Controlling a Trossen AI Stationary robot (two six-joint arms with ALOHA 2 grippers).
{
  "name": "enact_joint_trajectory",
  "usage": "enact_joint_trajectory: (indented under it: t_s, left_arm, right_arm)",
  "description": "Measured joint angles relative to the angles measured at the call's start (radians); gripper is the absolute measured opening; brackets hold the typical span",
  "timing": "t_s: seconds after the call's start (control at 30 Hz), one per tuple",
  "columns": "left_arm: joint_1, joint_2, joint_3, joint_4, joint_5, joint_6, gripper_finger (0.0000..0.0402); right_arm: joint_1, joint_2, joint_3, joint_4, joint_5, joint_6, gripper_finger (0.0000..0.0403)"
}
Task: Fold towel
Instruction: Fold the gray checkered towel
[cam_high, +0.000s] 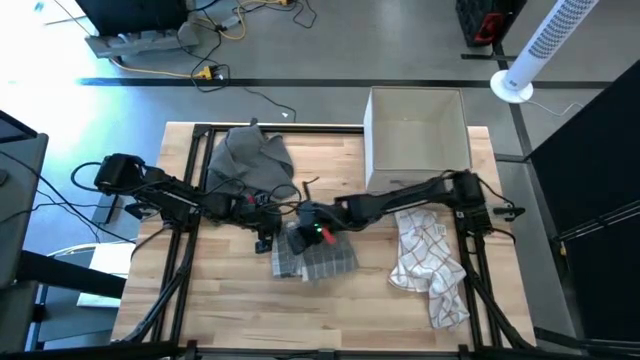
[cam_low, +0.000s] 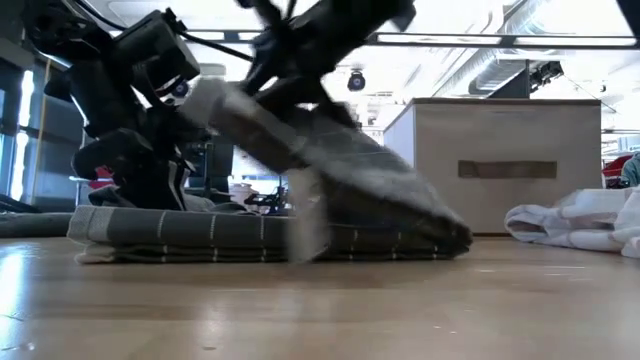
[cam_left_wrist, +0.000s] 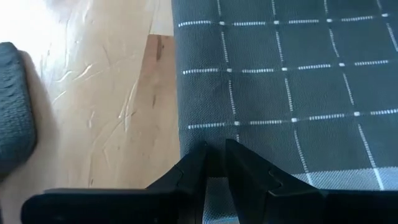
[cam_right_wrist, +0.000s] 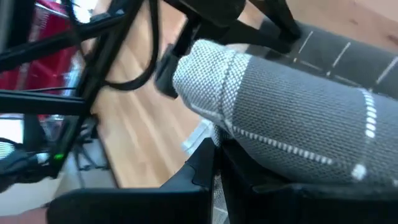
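We see the wooden bench (cam_high: 230, 310) carrying a white box (cam_high: 417, 125) at its far edge, a plain grey cloth (cam_high: 250, 160) beside it and a white patterned cloth (cam_high: 425, 265) on the right. The grey checked towel (cam_high: 315, 255) lies mid-bench, one layer lifted over the rest, blurred in the low view. The left tool (cam_high: 265, 240) pinches the towel's edge. The right tool (cam_high: 318, 235) seems clamped on the raised fold.

Dark grey towel (cam_high: 318, 255) with a thin white grid; wooden table (cam_high: 250, 310).
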Motion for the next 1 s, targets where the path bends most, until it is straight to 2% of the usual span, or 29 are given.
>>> enact_joint_trajectory:
  t_s: [0.2, 0.4, 0.63, 0.73, 0.87, 1.0]
  left_arm:
    - [0.0, 0.0, 0.0, 0.001, -0.003, -0.01, 0.0051]
    - [0.0, 0.0, -0.001, 0.002, -0.002, -0.009, 0.0051]
    - [0.0, 0.0, -0.001, 0.009, 0.001, -0.009, 0.0051]
    - [0.0, -0.001, -0.001, 0.009, 0.0, -0.008, 0.0051]
    - [0.0, -0.018, 0.013, -0.016, -0.02, -0.008, 0.0051]
    - [0.0, -0.064, 0.064, -0.097, -0.121, 0.016, 0.0051]
  right_arm:
    - [-0.005, 0.075, 0.062, 0.06, 0.01, -0.07, 0.0002]
    - [-0.007, 0.091, 0.072, 0.082, 0.016, -0.072, 0.0007]
    - [-0.006, 0.092, 0.079, 0.13, 0.086, -0.068, 0.0109]
    - [-0.007, 0.09, 0.08, 0.145, 0.067, -0.072, 0.0144]
    - [-0.008, 0.069, 0.08, 0.143, 0.019, -0.1, 0.0167]
    - [0.003, 0.013, 0.08, 0.13, 0.073, -0.166, 0.017]
